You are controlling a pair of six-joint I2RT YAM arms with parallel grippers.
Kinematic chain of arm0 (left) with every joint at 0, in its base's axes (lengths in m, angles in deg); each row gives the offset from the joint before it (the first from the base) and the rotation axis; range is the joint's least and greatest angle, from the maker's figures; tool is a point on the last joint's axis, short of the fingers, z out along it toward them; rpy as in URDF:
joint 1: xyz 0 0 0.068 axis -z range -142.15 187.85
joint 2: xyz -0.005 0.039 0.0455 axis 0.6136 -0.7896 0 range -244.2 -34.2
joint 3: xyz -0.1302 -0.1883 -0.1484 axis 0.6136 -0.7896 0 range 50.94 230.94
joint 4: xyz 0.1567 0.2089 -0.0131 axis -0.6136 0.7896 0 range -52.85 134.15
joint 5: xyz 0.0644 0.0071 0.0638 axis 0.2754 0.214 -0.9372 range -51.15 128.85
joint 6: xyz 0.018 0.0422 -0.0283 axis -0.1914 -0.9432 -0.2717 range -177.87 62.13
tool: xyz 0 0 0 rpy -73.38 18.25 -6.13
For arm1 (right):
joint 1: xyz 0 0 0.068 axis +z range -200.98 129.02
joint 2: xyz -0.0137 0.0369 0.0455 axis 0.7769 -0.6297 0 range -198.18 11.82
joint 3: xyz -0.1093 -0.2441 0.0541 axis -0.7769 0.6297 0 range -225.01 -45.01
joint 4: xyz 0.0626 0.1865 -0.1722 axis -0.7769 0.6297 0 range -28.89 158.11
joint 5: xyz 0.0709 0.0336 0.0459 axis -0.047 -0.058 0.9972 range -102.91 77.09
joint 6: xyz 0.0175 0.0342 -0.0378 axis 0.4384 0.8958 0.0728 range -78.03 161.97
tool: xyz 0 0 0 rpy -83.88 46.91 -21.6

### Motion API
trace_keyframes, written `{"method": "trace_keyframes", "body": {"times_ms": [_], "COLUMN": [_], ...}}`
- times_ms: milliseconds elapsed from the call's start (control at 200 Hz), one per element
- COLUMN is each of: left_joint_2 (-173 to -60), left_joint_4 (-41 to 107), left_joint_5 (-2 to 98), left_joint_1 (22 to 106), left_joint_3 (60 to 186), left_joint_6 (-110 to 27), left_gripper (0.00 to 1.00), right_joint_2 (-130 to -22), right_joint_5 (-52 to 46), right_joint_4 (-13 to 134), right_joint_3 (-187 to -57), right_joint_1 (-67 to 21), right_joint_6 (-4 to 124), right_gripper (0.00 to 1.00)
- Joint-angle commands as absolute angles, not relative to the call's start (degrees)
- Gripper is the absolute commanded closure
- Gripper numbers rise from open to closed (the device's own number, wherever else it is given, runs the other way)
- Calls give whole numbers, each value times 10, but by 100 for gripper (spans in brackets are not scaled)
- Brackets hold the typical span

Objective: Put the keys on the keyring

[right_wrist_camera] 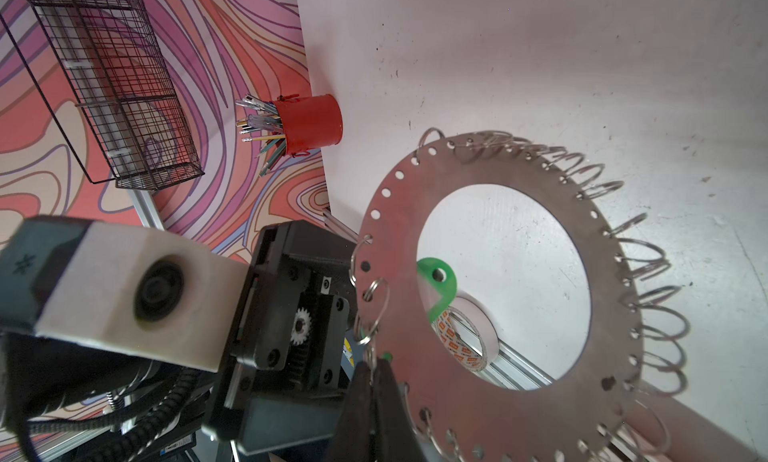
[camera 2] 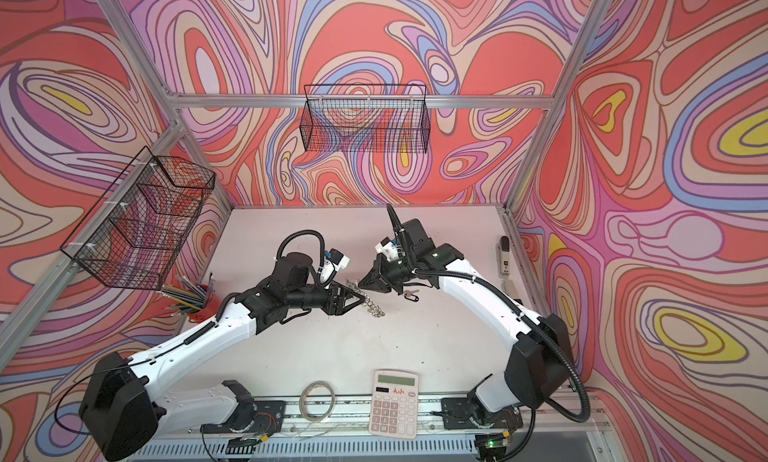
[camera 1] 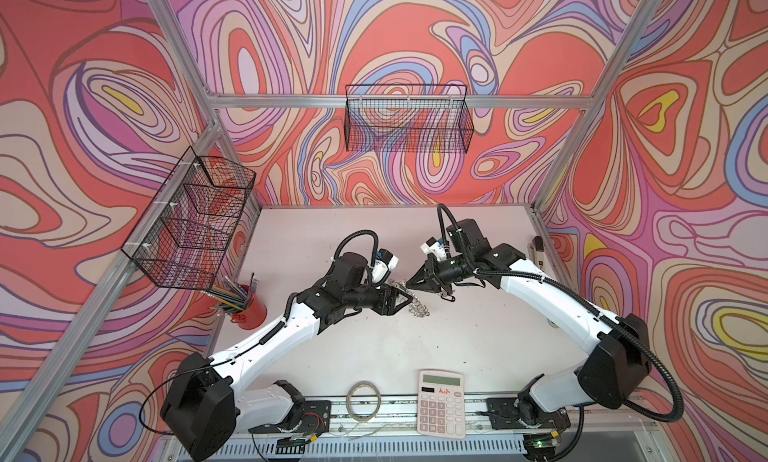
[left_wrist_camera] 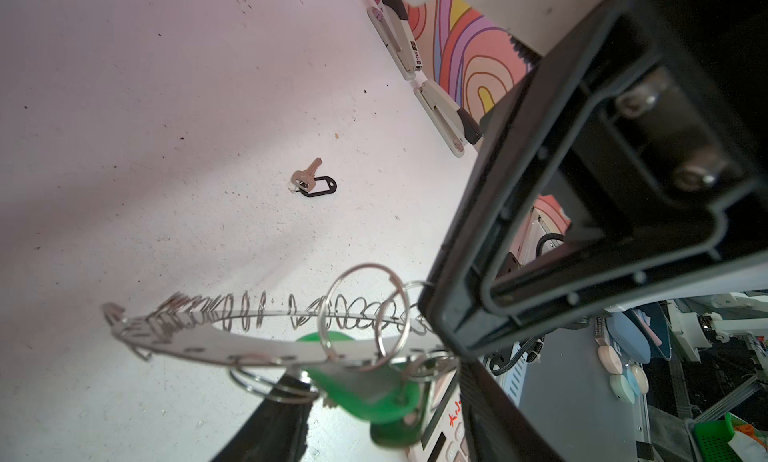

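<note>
Left wrist view looks along the keyring (left_wrist_camera: 266, 347), which is seen almost edge-on and seems lifted off the bench (left_wrist_camera: 124, 148), near its middle and between the two hands. The left hand (camera 1: 405, 301) has its jaws partly apart, and the rim of the keyring goes in between them; whether they really press on it, I cannot tell. The right hand (right_wrist_camera: 374, 370) is fully closed and pinches a thin wire ring (right_wrist_camera: 376, 314) that passes through one hole at the rim of the keyring, just beside the left hand. The key with green tag (left_wrist_camera: 365, 393) sits right under the keyring at this same place, among the rings there; in the right wrist view its green tag shows through the big round hole. The key with black tag (left_wrist_camera: 313, 181) lies flat on the bench, apart from the keyring; in both top views it shows just beside the right hand. At the front edge of the bench a calculator (camera 1: 440, 401) and a tape roll (camera 1: 364, 399) lie side by side.
</note>
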State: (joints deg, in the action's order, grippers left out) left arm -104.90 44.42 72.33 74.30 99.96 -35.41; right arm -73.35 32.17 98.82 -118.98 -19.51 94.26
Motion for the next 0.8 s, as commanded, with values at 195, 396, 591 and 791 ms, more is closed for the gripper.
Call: {"method": "trace_keyframes", "body": {"times_ms": [195, 396, 591, 791], "left_joint_2": [-1051, -1039, -1029, -1020], "left_joint_4": [439, 450, 479, 491], "left_joint_5": [725, 725, 718, 704], "left_joint_1": [744, 744, 744, 743], "left_joint_3": [1005, 1000, 996, 986], "left_joint_6": [-351, -345, -350, -346], "left_gripper": [74, 91, 97, 98], "right_joint_2": [-714, -718, -720, -725], "right_joint_5": [338, 339, 339, 336], "right_joint_4": [975, 976, 981, 1019], "right_joint_3": [-1184, -1184, -1192, -1215], "right_joint_1": [-198, -198, -204, -210], "right_joint_6": [944, 937, 925, 894], "right_gripper": [100, 100, 100, 100]}}
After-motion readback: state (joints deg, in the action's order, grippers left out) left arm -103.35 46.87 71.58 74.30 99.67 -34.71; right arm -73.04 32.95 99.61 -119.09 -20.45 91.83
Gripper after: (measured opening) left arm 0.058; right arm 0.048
